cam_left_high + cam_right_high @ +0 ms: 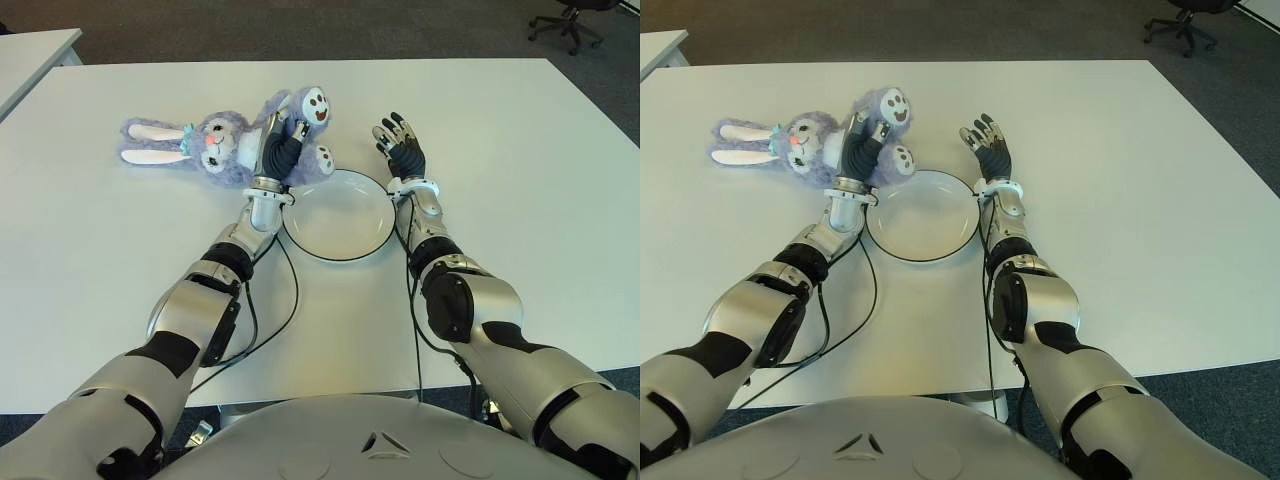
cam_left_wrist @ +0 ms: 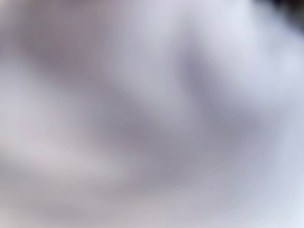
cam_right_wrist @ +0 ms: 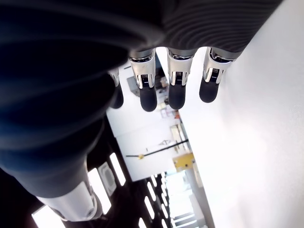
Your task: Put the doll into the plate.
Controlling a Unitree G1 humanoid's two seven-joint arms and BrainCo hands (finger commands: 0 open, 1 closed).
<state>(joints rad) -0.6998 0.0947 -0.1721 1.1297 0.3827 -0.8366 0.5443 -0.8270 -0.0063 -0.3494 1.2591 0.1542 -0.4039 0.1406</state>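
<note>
While the white table (image 1: 520, 150) stretched wide under both arms, the doll (image 1: 225, 140), a lilac plush rabbit, lay on its surface toward the robot's left, just beyond the far-left edge of the plate (image 1: 338, 215) and outside it. Its long ears (image 1: 150, 143) pointed away to the left, flat on the table, its face with a pink nose came next, and its body ran rightward to two pale-soled feet, one raised at the far end (image 1: 316, 104) and one lower (image 1: 324, 157), which sat right at the plate's rim. The left hand (image 1: 278, 148) lay across the rabbit's middle, its dark fingers (image 1: 291, 135) pressed into the fur between body and legs; they seemed to be curled around the plush, though the left wrist view gave only a soft blur of pale lilac, so how firm the hold was could not be judged. To the right of that hand the round white plate sat flat on the table between the two forearms, with nothing in it. Farther right again, the right hand (image 1: 402, 148) showed just past the plate's far-right rim, palm facing left and fingers (image 3: 176, 90) spread and extended, holding nothing; its own wrist view showed the fingertips straight and apart. At the far right corner beyond the table stood an office chair (image 1: 568, 20) on dark carpet.
</note>
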